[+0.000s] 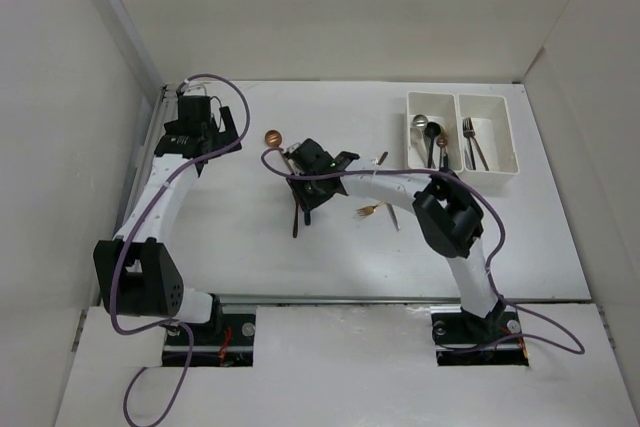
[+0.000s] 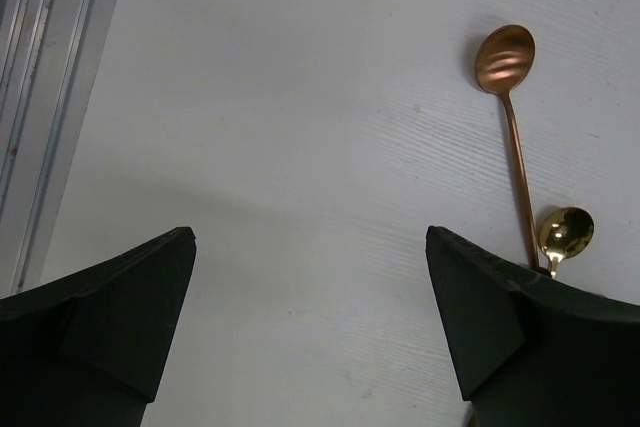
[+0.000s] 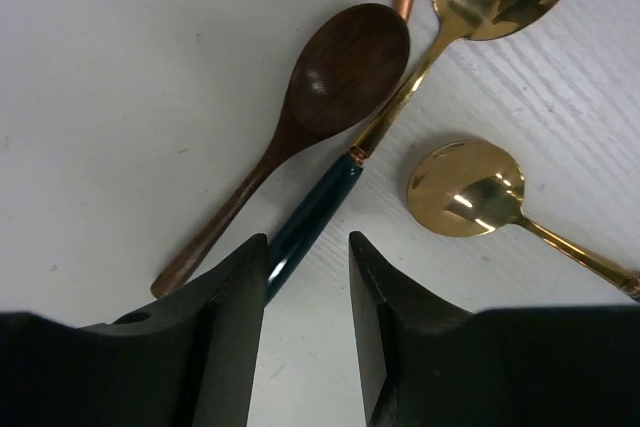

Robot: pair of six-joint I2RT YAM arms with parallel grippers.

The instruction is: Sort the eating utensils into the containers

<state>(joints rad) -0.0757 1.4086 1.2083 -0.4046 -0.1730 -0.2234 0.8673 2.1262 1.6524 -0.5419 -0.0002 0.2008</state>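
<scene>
Now right gripper (image 3: 305, 242) half-apart astride green-handled spoon (image 3: 320, 202), wooden spoon (image 3: 345, 67) close alongside; left gripper (image 2: 308, 234) wide apart.

warm metals and dark wood on a white table (image 1: 250, 267)
bright copper spoon (image 2: 505, 57) beside a small gold spoon (image 2: 566, 230) – brown wooden spoon (image 3: 340, 72) with a glossy dark bowl; gold bowl and neck on a dark green handle (image 3: 320, 202); white containers (image 1: 490, 179) with silver, black and copper utensils (image 1: 432, 137) – purple cable (image 1: 212, 76).
</scene>
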